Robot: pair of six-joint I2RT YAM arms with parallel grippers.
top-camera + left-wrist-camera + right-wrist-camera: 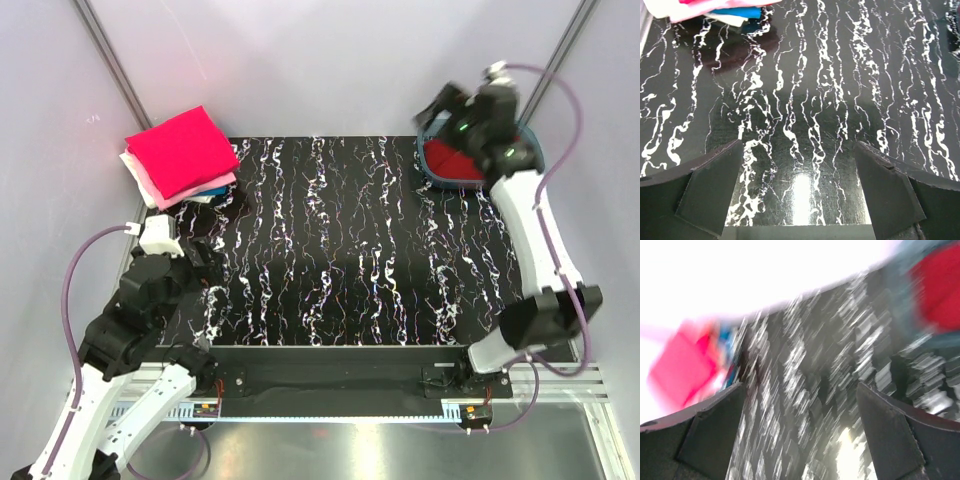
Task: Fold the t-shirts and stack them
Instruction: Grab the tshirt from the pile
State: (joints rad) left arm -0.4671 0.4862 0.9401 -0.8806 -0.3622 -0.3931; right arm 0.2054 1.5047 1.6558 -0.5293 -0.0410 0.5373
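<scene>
Standing empty: both grippers, fingers apart

Left gripper [799, 195] hangs low over the bare table [330, 250] at its near left. Its fingers [710, 192] are wide apart and touch nothing.

Right gripper [800, 435] is raised above the tub [533, 150] at the far right corner. That view is blurred, but its fingers [890, 435] are wide apart with nothing between them.

Red shirt [458, 160] lies in the tub. Folded stack [185, 150], magenta on top, sits at the far left corner.
</scene>
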